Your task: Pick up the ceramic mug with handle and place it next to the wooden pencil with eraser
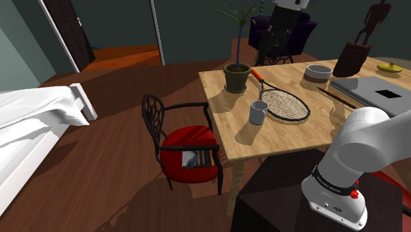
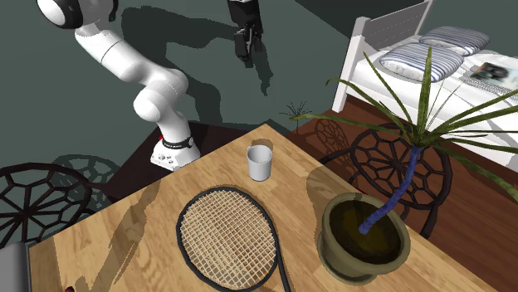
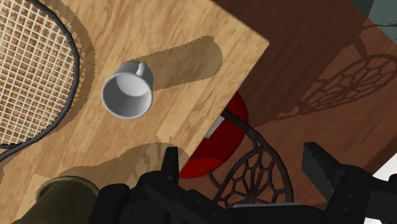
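Observation:
A pale grey mug [image 1: 257, 113] with a handle stands upright near the wooden table's [image 1: 283, 138] front edge, just beside the head of a racket [image 1: 284, 104]. A thin dark pencil [image 1: 337, 98] lies farther along the table, between the racket and a laptop. My black gripper [image 2: 246, 56] hangs open and empty, high above the table's edge. In the wrist view the mug [image 3: 128, 94] lies well ahead of the fingertips [image 3: 170, 162], off to one side of the gripper [image 3: 245, 167]. The mug [image 2: 261, 162] is free of any contact.
A potted plant [image 1: 237, 76] stands at the table's corner by the racket handle. A bowl [image 1: 318, 72], a dark statue [image 1: 352, 56] and a grey laptop [image 1: 375, 92] sit farther back. A black chair with a red cushion [image 1: 190, 155] stands against the table's edge; a bed [image 1: 33, 118] lies beyond.

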Tool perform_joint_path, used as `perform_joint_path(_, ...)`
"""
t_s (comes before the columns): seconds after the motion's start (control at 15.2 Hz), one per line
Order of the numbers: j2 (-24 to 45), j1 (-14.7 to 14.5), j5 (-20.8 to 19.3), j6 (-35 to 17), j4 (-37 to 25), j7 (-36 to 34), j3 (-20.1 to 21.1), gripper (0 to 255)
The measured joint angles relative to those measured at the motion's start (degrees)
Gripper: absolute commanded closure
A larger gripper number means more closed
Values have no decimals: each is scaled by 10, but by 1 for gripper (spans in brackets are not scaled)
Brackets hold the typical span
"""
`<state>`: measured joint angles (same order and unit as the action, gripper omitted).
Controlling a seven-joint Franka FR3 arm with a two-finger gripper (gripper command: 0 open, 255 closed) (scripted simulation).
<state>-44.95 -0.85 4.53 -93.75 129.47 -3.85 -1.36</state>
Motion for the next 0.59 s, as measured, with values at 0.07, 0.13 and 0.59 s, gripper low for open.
perform_joint_path(0.07,0,0,0,0,0,0,0,0)
perform_joint_path(0.13,2,1,-2,-5,4,5,-4,0)
perform_joint_path(0.59,12,11,-30,-91,98,74,-52,0)
